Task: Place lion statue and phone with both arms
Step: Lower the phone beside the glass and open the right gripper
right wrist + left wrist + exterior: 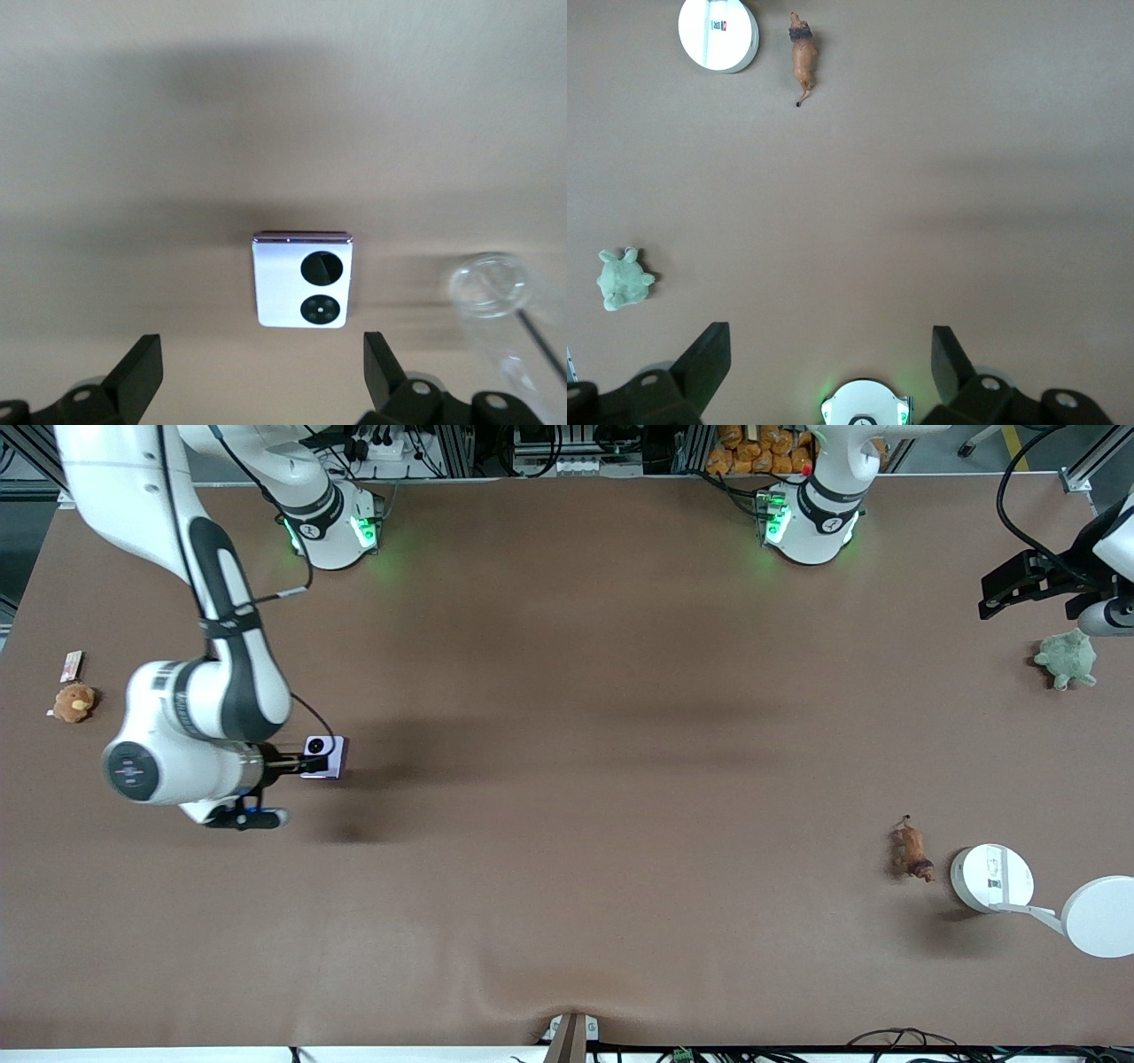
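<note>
Front view evenly lit, sharp; soft broad shadows across table (pixel 567 921) at mid-frame; green glow at both arm bases at top. Left wrist view dimmer, grey-brown cast, faint shadow band across middle. Right wrist view soft, phone (pixel 303 279) crisp, lower-right corner smeared with translucent blur.

table (pixel 567 691) brown | on it: phone (pixel 324 756); lion statue (pixel 912 850); green plush (pixel 1067 659); orange-brown plush (pixel 73 702)
</note>
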### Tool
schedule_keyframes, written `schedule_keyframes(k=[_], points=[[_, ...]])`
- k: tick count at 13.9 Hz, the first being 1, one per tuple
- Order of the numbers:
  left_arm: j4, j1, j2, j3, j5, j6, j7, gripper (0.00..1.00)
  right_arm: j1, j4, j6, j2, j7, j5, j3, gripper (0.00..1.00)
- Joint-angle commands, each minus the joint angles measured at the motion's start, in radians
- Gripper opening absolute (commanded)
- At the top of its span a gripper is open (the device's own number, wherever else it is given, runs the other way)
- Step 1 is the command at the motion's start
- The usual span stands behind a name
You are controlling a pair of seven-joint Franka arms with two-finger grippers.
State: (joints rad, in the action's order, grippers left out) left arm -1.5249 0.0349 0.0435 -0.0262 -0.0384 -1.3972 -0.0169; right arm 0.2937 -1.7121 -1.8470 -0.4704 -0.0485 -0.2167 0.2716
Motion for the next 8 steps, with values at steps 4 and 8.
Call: schedule_keyframes(k=[4,8], points=[[0.023,-0.003,-0.013,0.0,0.012,0.0,-0.008,1.0,-0.071,0.409,0.184,-0.004,-0.019,-0.004,-0.017,1.0],[0.022,-0.004,-0.016,0.0,0.006,0.0,-0.008,1.0,-0.198,0.604,0.374,0.004,-0.021,-0.013,-0.083,1.0]])
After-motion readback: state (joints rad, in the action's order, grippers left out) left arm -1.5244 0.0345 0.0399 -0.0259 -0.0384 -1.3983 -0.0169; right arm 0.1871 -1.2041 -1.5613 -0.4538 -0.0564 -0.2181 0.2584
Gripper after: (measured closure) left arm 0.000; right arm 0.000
